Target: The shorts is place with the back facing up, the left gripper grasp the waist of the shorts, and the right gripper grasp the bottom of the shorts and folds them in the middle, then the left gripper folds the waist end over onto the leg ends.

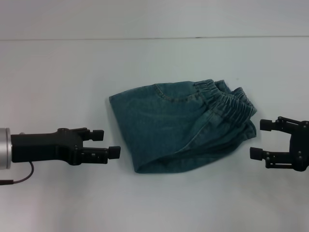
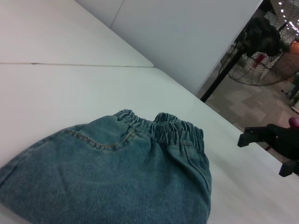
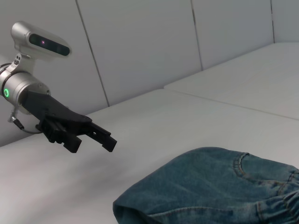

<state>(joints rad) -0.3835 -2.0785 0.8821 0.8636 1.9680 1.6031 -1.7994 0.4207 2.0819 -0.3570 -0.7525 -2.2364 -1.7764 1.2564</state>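
While the folded blue-green denim shorts (image 1: 186, 125) lie mid-worktop (image 1: 58, 72), you have the left pincer (image 1: 106, 143) and right pincer (image 1: 262, 139) flanking them, both spread apart and empty. Nudge that bundle while retreating, and you could undo the fold.

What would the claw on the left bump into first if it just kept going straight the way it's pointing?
Most likely the shorts. The left gripper, open, points across the table toward their folded edge, level with the lower part of the pile. Its height above the table is hard to judge, so it might skim over the fabric.
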